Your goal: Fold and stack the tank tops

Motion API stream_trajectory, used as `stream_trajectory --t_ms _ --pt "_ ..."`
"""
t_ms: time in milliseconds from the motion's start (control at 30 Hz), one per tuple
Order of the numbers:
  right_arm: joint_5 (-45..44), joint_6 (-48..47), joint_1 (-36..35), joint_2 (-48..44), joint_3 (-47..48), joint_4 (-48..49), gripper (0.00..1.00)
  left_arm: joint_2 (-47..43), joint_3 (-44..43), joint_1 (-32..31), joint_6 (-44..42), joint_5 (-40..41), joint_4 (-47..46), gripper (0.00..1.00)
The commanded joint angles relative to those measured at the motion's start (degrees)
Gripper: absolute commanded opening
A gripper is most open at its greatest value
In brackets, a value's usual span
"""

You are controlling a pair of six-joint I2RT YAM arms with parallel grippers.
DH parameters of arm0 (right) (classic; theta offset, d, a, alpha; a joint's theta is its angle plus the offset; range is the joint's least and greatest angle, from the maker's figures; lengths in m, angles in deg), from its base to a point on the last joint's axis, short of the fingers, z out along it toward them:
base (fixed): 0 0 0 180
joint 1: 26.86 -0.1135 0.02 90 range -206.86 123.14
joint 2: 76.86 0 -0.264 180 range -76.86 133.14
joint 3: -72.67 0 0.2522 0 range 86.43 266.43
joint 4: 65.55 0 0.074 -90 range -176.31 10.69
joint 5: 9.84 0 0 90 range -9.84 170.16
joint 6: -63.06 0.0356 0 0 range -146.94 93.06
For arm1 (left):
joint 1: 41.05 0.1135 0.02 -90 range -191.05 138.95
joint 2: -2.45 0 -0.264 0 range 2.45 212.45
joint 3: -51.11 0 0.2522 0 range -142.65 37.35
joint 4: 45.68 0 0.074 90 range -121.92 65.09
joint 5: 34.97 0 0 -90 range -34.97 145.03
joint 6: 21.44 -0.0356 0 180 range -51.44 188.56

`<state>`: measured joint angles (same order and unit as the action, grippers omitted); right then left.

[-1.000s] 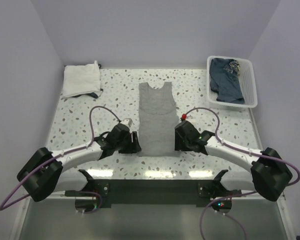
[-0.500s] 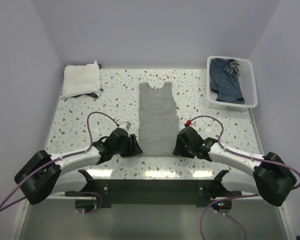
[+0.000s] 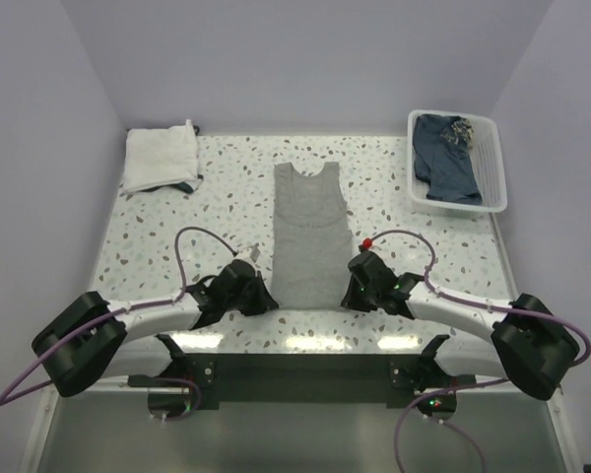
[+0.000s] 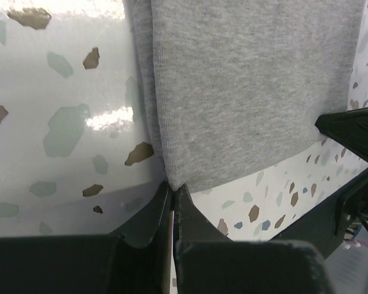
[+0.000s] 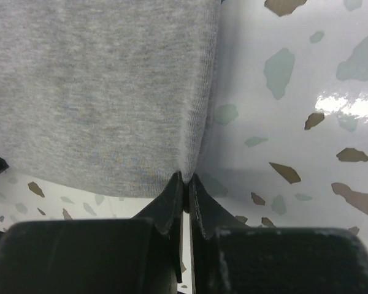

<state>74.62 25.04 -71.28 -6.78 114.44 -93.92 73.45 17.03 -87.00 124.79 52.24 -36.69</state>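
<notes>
A plain grey tank top [image 3: 309, 235] lies flat in the middle of the speckled table, neck toward the back, its sides folded in. My left gripper [image 3: 267, 300] is shut on its near left hem corner [image 4: 172, 181]. My right gripper [image 3: 349, 296] is shut on the near right hem corner [image 5: 185, 173]. In both wrist views the cloth [image 4: 245, 98] [image 5: 92, 92] spreads away from the pinched tips. A folded white tank top [image 3: 161, 158] with a dark edge rests at the back left corner.
A white slatted basket [image 3: 492, 158] at the back right holds dark blue cloth [image 3: 443, 158]. Speckled tabletop [image 3: 177, 217] surrounds the grey top. Purple cables loop above both wrists.
Both grippers slid toward the near hem corners of the grey tank top and went from open to shut on them. The cloth itself has hardly moved.
</notes>
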Motion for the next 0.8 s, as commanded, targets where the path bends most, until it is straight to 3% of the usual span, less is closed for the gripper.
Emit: stream_trajectory --t_ms 0,200,400,633,767 --pt "-1.7 -0.8 -2.4 -1.9 1.0 -5.2 0.01 -2.7 1.6 -1.8 0.5 0.4 1.3 0.0" --pt "-4.9 2.5 -11.9 -10.6 2.0 -15.7 0.0 -16.4 1.4 -9.1 5.1 3.8 14.2 0.0" --pt "-12.9 9.9 -24.8 -16.3 7.1 -26.5 0.0 -26.9 -5.2 -18.2 10.7 10.4 26.9 0.0" --pt "-24.2 5.0 -23.0 -12.6 19.2 -31.5 0.0 -22.2 -16.7 -17.2 5.3 21.4 29.2 0.0" --pt "-20.9 -6.2 -12.7 -7.9 23.7 -25.3 0.0 -17.7 -21.6 -9.6 -2.0 19.5 22.0 0.0"
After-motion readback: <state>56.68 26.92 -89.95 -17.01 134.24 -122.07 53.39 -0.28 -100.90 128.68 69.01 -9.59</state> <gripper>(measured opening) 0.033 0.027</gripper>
